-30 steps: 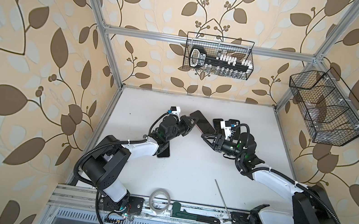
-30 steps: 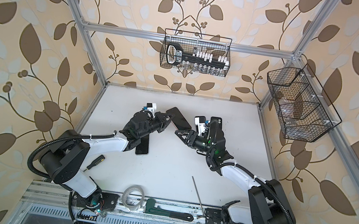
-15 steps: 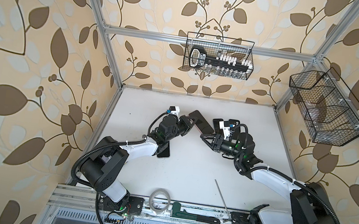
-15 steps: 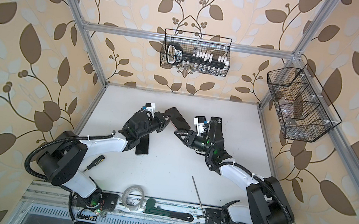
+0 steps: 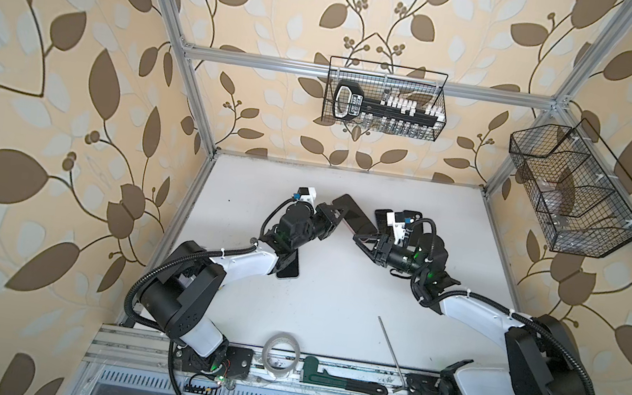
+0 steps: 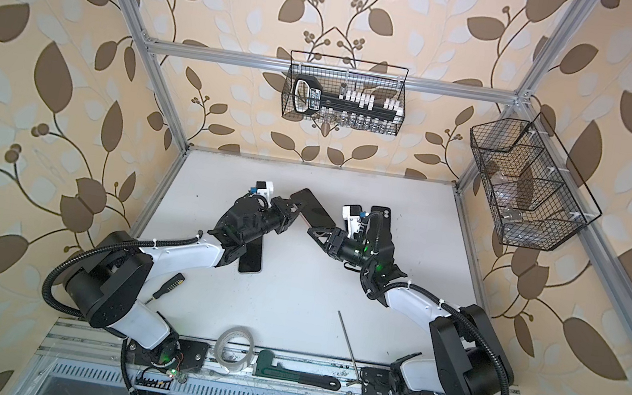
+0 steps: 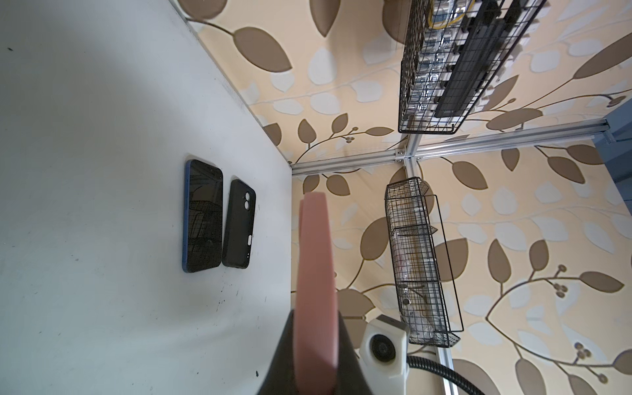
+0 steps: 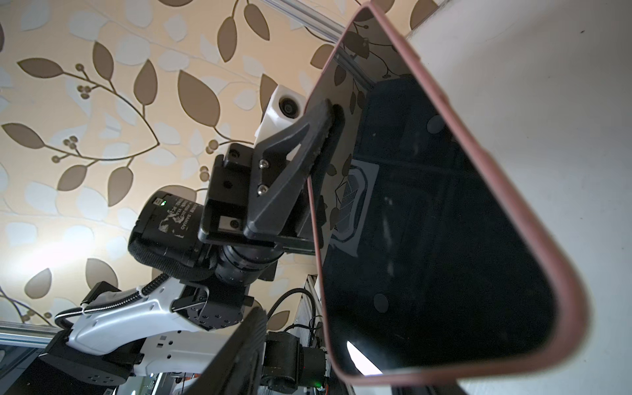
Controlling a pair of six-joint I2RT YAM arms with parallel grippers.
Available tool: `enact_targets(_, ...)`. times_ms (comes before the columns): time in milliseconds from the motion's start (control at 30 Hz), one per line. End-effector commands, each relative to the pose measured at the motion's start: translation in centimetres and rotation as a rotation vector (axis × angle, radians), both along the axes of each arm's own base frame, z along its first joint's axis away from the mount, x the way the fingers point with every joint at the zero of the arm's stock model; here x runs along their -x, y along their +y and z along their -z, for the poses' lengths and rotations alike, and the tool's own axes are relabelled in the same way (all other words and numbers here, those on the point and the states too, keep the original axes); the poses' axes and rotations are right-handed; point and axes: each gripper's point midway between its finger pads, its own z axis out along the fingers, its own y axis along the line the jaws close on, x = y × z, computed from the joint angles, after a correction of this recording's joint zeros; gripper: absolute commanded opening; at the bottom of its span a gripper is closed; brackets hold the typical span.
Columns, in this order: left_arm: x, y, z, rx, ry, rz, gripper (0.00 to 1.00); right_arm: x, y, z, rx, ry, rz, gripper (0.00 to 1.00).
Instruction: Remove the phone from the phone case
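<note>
Left wrist: white table [image 7: 85,325], maybe dirt-specked; leafy walls [image 7: 547,212].

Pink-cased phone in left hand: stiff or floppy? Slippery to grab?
Probably rigid: phone looks flat though pinched at one edge by left hand. Glossy screen likely slick; matte pink case should grip better.

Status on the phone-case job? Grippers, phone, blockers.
Left gripper shut on phone, held off the table. Phone sits in its pink case. Right gripper open at phone's free end, not gripping. Nothing between them.
</note>
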Motion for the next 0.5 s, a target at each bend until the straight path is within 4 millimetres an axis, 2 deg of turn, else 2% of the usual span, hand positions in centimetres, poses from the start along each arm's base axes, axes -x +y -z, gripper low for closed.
enact_targets(0,0.73,-0.10,-5.28,0.106,-0.123,0.013,0.00,-0.84,0.15,-2.50,-0.060,-0.067,0.012,0.54)
enact_targets(233,0.62,0.04,-5.25,0.101,-0.125,0.003,0.00,-0.78,0.35,-2.80,-0.071,-0.071,0.007,0.51)
enact_targets(467,0.36,-0.09,-5.22,0.102,-0.121,0.000,0.00,-0.64,0.39,-3.15,-0.076,-0.079,0.005,0.43)
